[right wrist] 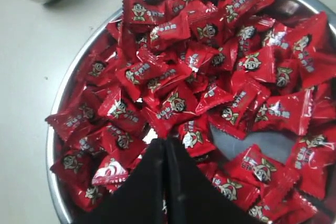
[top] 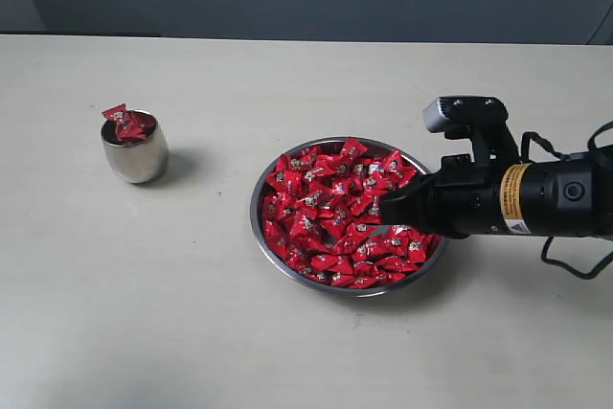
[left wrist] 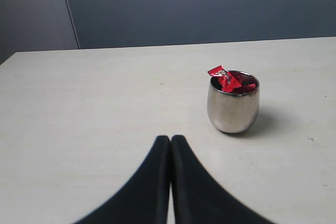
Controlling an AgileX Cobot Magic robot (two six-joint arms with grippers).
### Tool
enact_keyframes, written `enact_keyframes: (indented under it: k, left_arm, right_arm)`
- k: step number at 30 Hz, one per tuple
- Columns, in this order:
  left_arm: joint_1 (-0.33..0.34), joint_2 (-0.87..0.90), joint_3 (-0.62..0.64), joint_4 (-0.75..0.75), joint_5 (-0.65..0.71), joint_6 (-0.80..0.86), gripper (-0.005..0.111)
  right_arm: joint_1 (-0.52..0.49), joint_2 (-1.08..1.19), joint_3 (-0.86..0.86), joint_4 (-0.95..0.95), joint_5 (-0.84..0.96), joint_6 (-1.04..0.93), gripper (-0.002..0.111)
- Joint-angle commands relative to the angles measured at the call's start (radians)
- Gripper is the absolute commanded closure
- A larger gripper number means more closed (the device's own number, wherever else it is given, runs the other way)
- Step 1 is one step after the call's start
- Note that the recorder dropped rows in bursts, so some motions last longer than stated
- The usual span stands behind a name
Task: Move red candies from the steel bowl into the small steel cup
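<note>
Red candies (top: 335, 213), dozens, one steel bowl (top: 256, 210), one small steel cup (top: 134, 155)

small steel cup (top: 135, 152) left of steel bowl (top: 257, 217), well apart | red candies (top: 330, 208) in both | right claw (top: 372, 208) over steel bowl

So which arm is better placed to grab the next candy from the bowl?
Right. The right arm reaches over the steel bowl, its shut jaws above the red candies. The left jaws, also shut, face the small steel cup, with the bowl nowhere in that view.
</note>
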Motion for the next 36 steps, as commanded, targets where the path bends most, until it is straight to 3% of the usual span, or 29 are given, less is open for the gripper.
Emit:
enact_keyframes:
  k: [1, 5, 10, 22, 36]
  left_arm:
    - [0.001, -0.004, 0.004, 0.001, 0.001, -0.001, 0.106]
    - [0.001, -0.004, 0.004, 0.001, 0.001, -0.001, 0.106]
    - [0.001, -0.004, 0.004, 0.001, 0.001, -0.001, 0.106]
    - [0.001, -0.004, 0.004, 0.001, 0.001, -0.001, 0.106]
    - [0.001, -0.004, 0.004, 0.001, 0.001, -0.001, 0.106]
  right_arm:
    - [-0.004, 0.02, -0.025, -0.026, -0.004, 0.041, 0.109]
    - [-0.004, 0.042, -0.05, -0.112, -0.004, 0.133, 0.108]
    - [-0.004, 0.076, -0.06, -0.125, -0.018, 0.193, 0.073]
    - [-0.004, 0.175, -0.091, -0.087, -0.078, 0.251, 0.073]
    - [-0.004, 0.224, -0.091, -0.191, -0.146, 0.357, 0.073]
